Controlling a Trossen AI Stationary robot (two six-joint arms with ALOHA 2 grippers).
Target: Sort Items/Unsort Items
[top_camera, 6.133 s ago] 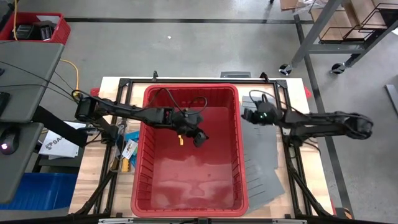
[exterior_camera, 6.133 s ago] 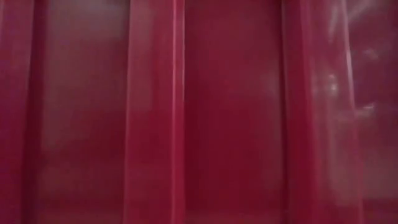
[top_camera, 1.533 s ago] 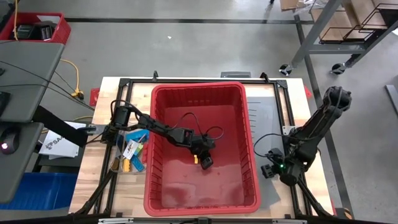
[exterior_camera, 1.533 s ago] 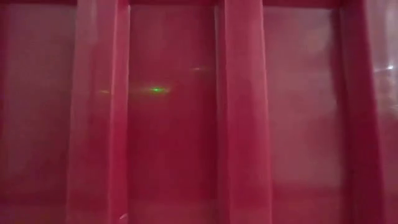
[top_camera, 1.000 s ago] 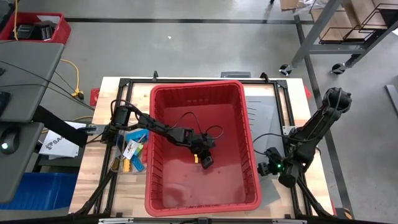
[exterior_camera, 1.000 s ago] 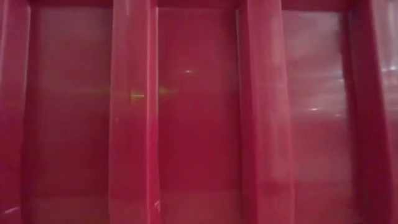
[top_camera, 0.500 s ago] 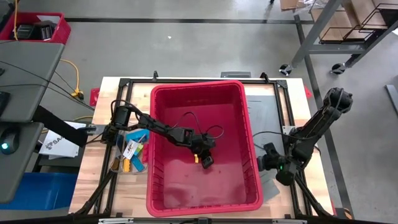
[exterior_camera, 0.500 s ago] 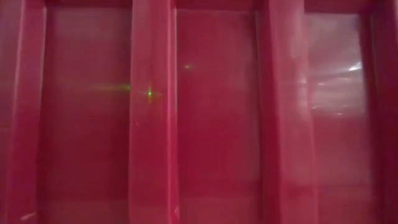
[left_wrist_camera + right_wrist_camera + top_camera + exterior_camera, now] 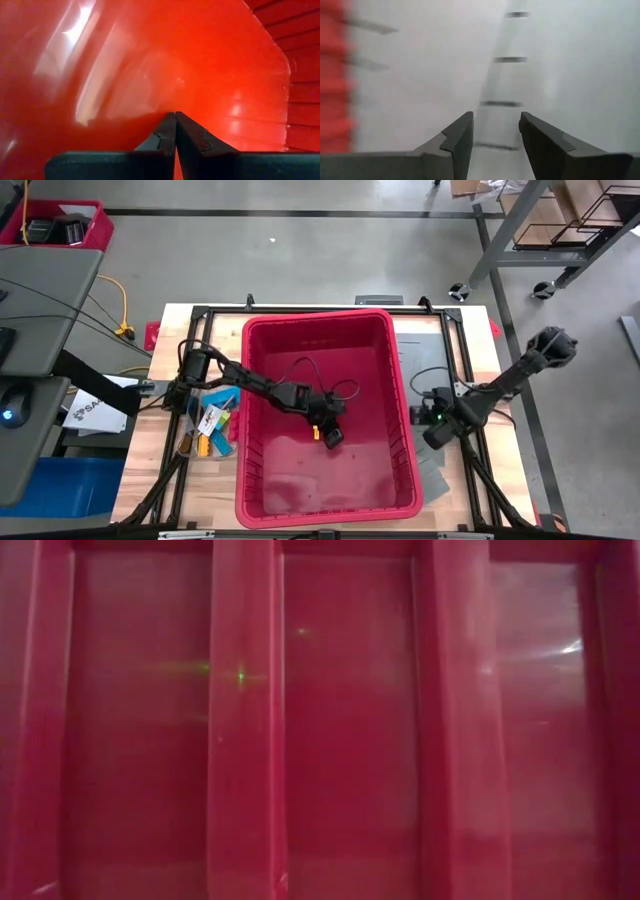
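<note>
My left jaws [image 9: 331,436], closed in the red bin [image 9: 400,420], sit nearer the items [image 9: 207,432] by the table's left edge; my right jaws [image 9: 495,132] gape, empty.

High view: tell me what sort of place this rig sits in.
Probably a workshop or lab floor. Bare concrete floor marked with a dark line, a metal rack on casters holding cardboard boxes, and a framed wooden table with a red bin.
</note>
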